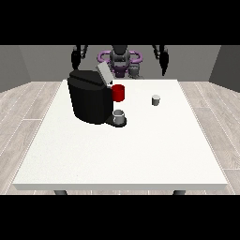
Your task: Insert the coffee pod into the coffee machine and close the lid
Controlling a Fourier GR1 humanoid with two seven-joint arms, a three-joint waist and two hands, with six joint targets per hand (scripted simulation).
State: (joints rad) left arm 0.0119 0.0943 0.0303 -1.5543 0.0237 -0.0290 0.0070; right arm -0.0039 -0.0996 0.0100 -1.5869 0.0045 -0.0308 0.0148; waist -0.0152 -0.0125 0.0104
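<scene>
Both hands are hanging raised behind the far edge of the table, well apart from everything on it. At the view's left, one dark hand (75,57) is hanging near the robot's shoulder, above and behind the coffee machine (90,97). The hand at the view's right (164,61) is hanging fingers-down from a lowered arm. Whether the fingers of either hand are open or curled cannot be told; neither is holding anything.

A small grey coffee pod (156,100) is standing upright on the white table (122,154), its long axis vertical, right of centre in the far half. It is sitting apart from the machine, with bare tabletop on every side.

The black coffee machine is sitting on the far left part of the table. Its grey lid (104,74) is tilting up and open. A red part (118,93) is showing at its right side, and a grey cup (119,116) is standing on its base below.

Wide bare table is stretching toward the near edge.
</scene>
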